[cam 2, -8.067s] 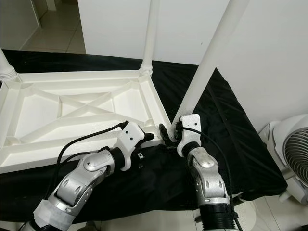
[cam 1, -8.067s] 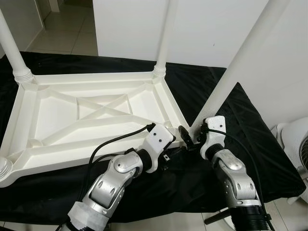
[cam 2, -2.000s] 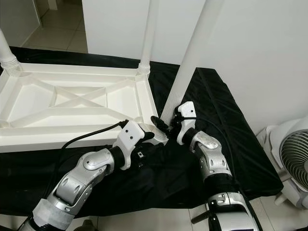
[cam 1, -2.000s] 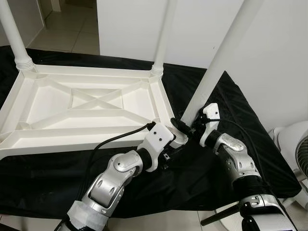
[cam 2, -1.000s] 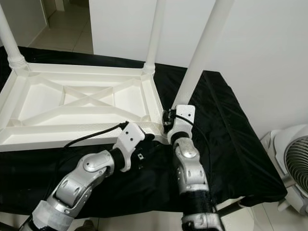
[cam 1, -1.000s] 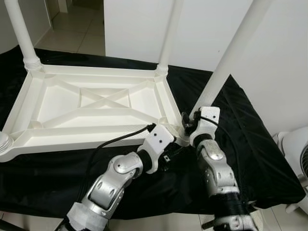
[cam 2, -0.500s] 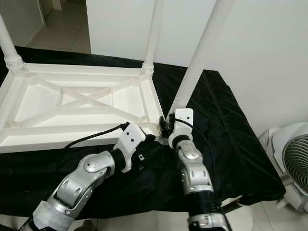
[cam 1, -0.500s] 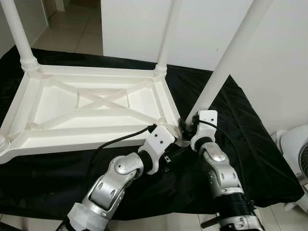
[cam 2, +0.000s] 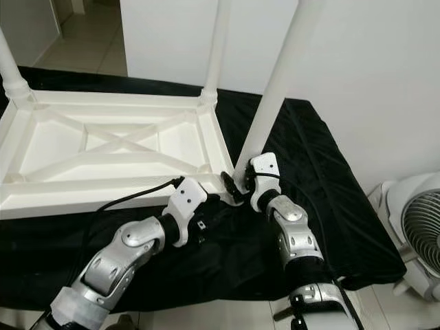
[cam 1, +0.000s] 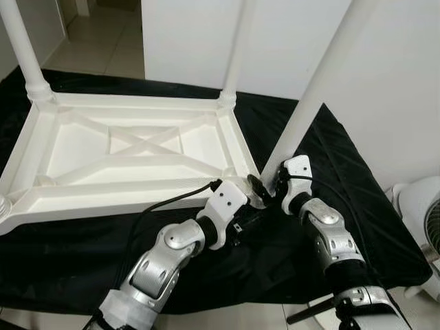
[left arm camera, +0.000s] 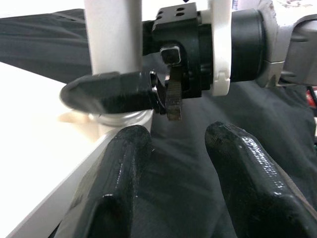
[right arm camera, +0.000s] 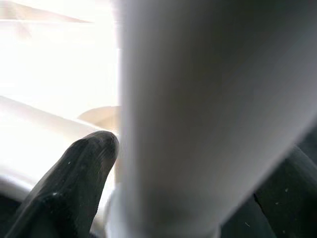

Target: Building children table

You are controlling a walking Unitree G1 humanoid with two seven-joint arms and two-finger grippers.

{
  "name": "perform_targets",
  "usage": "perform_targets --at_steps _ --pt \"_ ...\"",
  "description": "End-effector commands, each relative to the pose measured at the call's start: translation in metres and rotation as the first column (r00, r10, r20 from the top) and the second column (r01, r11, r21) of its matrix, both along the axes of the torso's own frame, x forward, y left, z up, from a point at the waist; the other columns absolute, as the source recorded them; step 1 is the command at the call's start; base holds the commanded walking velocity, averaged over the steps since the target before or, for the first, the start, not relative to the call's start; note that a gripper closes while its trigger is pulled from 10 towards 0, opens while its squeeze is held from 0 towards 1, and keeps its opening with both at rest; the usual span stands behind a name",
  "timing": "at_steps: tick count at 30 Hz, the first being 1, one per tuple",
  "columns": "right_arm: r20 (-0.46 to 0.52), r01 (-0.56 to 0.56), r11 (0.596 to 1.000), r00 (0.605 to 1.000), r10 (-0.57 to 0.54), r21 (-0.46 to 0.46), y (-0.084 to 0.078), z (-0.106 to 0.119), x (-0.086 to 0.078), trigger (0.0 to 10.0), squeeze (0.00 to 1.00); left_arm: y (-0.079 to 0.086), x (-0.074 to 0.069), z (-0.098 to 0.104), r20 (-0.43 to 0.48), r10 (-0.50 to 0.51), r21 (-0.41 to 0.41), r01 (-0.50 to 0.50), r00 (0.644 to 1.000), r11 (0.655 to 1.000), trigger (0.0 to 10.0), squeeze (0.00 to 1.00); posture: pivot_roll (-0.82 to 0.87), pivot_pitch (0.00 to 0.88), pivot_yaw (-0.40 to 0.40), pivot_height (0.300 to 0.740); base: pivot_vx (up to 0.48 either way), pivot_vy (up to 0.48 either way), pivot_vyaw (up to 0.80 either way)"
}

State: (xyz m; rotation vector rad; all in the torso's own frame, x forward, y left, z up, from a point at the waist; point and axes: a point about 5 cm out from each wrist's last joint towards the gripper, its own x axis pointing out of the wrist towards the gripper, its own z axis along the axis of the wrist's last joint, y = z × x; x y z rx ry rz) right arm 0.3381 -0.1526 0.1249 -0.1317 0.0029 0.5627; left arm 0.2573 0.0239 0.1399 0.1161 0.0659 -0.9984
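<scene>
A white plastic children's table [cam 1: 124,194] lies upside down on a black cloth [cam 1: 357,206]. Legs stand at its far left corner [cam 1: 20,48] and far right corner [cam 1: 234,55]. A third leg [cam 1: 313,96] rises at a slant from the near right corner. My right gripper [cam 1: 267,185] is shut around this leg's base; in the right wrist view the leg [right arm camera: 198,109] sits between the fingers [right arm camera: 69,183]. My left gripper [left arm camera: 173,148] hovers open just in front of that corner, over the cloth, with nothing between its fingers [left arm camera: 114,183].
A white fan [cam 1: 419,213] stands on the floor at the right, past the cloth's edge. A white wall [cam 1: 289,34] runs behind the table, with a tiled doorway [cam 1: 103,41] at the far left.
My right forearm has swung out to the right and its wrist has turned around the leg's base. The left arm has held its place.
</scene>
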Motion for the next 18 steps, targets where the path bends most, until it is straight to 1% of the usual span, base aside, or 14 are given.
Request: perform_targets --at_steps 1,3,4,5,6,7,8,14,18 --pt "0.013 -0.03 1.0 0.999 0.03 -0.008 -0.004 0.002 0.002 10.0 0.0 -0.004 0.002 0.002 0.014 0.009 0.004 -0.009 1.0 1.0 10.0 0.0 0.16 0.0 -0.13 0.74 0.0 0.0 0.0" --pt "0.018 -0.067 0.998 0.998 0.067 -0.006 -0.005 0.003 0.004 10.0 0.0 -0.004 0.003 0.002 0.006 0.016 0.005 -0.016 1.0 1.0 10.0 0.0 0.16 0.0 -0.13 0.74 0.0 0.0 0.0" --pt "0.008 -0.083 0.997 0.997 0.083 -0.011 -0.006 0.002 0.006 5.0 0.0 -0.004 0.004 0.003 0.003 0.026 0.004 -0.026 1.0 1.0 10.0 0.0 0.16 0.0 -0.128 0.74 0.0 0.0 0.0" --pt "0.001 -0.092 0.996 0.996 0.092 -0.014 -0.007 0.002 0.006 5.0 0.0 -0.003 0.005 0.003 0.001 0.033 0.004 -0.033 0.999 0.999 10.0 0.0 0.16 0.0 -0.128 0.74 0.0 0.0 0.0" --pt "-0.003 -0.102 0.994 0.995 0.102 -0.023 -0.007 0.001 0.007 1.0 0.0 -0.002 0.006 0.003 0.002 0.042 0.004 -0.042 0.999 0.999 10.0 0.0 0.17 0.0 -0.128 0.74 0.0 0.0 0.0" --pt "-0.003 -0.102 0.994 0.995 0.102 -0.023 -0.007 0.001 0.007 1.0 0.0 -0.002 0.006 0.003 0.002 0.042 0.004 -0.042 0.999 0.999 10.0 0.0 0.17 0.0 -0.128 0.74 0.0 0.0 0.0" --pt "-0.004 -0.112 0.993 0.994 0.112 -0.03 -0.007 0.0 0.007 0.0 0.0 -0.002 0.007 0.003 0.002 0.047 0.003 -0.047 0.999 0.999 10.0 0.0 0.17 0.0 -0.128 0.74 0.0 0.0 0.0" --pt "-0.022 -0.146 0.988 0.989 0.145 -0.047 -0.007 -0.006 0.007 0.0 0.0 -0.001 0.008 0.003 0.013 0.053 0.012 -0.053 0.999 0.999 10.0 0.0 0.18 0.0 -0.13 0.74 0.0 0.0 0.0" --pt "-0.036 -0.145 0.989 0.989 0.145 -0.008 -0.006 -0.012 0.005 0.0 0.0 -0.002 0.009 0.003 0.014 0.067 0.02 -0.067 0.998 0.998 10.0 0.0 0.18 0.0 -0.13 0.74 0.0 0.0 0.0"
